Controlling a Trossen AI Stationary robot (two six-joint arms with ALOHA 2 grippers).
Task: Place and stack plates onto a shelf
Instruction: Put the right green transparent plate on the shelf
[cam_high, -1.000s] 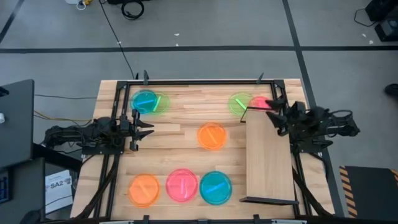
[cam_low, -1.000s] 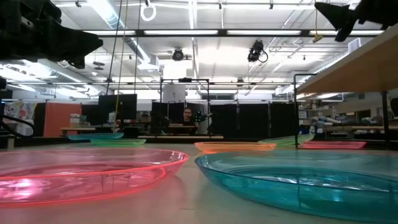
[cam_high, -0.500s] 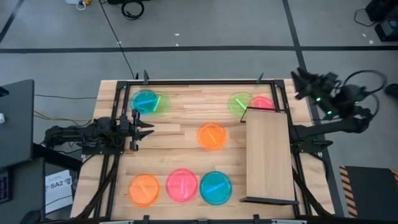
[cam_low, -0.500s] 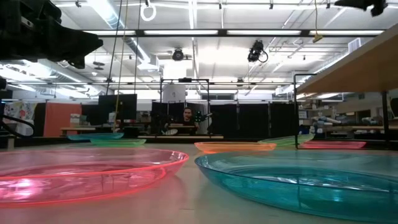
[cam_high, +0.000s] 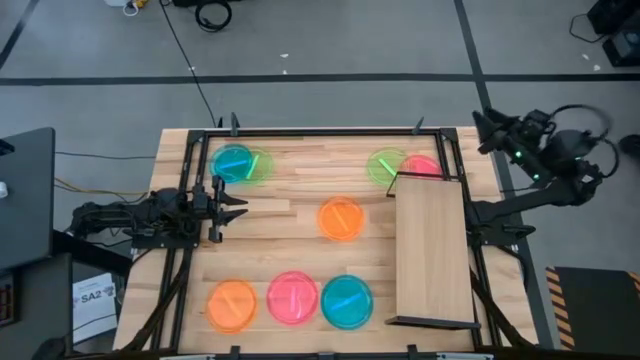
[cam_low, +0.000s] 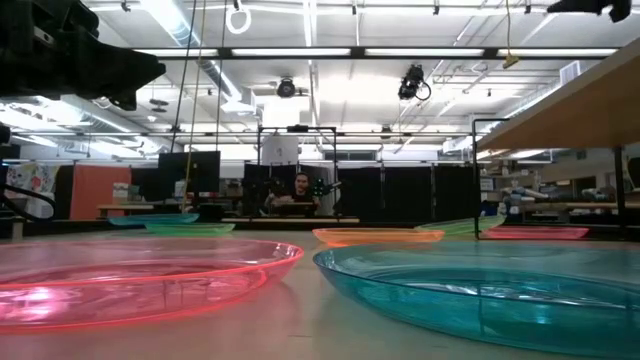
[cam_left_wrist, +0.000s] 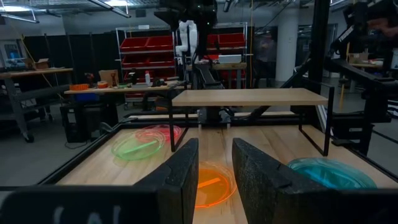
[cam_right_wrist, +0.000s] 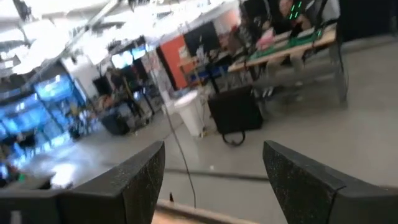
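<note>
Change since earlier: right gripper is found lifted off the far end of the light-wood rectangular shelf with thin black metal frame and swung out beyond the bench's far right corner; plates and shelf are unmoved.
Right gripper: held high, outside the bench's right edge, with fingers spread wide apart and nothing between them; only the room is seen past them in the right wrist view.
Left gripper: kept well above the bench near its left edge, pointed toward the centre; fingers are parted by a narrow gap and nothing is held.
Shelf: stood along the right edge of the slatted wooden bench, running from far to near; its top is bare.
Far left corner: a translucent teal-blue round plastic plate is laid overlapping a green plate.
Far right, at the shelf's far end: a green plate and a pink plate are seen touching, the pink one partly hidden under the shelf.
Centre: one orange plate is lying alone.
Near edge: an orange plate, a pink plate and a teal-blue plate are set in a row, left to right.
Room: a person is seen behind a desk in the low view.
</note>
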